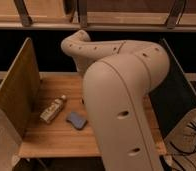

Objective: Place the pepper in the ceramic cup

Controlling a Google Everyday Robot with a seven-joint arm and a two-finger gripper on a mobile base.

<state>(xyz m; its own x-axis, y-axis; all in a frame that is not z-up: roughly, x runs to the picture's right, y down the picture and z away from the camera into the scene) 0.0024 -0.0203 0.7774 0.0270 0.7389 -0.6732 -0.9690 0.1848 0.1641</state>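
At the far left a tall wooden side panel (15, 95) stands upright along the edge of a light wooden slatted table (56, 142). On the table near that panel a cream plastic bottle with a white cap (53, 109) lies on its side at a slant, cap toward the back right. Just to its right, apart from it, a small flat blue-grey pad (76, 119) rests on the boards. The middle and right of the view are filled by the robot's thick cream-coloured jointed arm (123, 110), which rises from the lower edge, bends at a broad elbow and reaches back to the left over the table. The gripper lies somewhere behind this arm and is hidden from view; its fingers are closed together, and whether they hold anything cannot be told. The pepper and the ceramic cup are likewise hidden, since the arm covers the right part of the tabletop. Right of the arm stands a dark upright side panel (180, 97), and at the lower right black cables (192, 136) lie on a pale floor.
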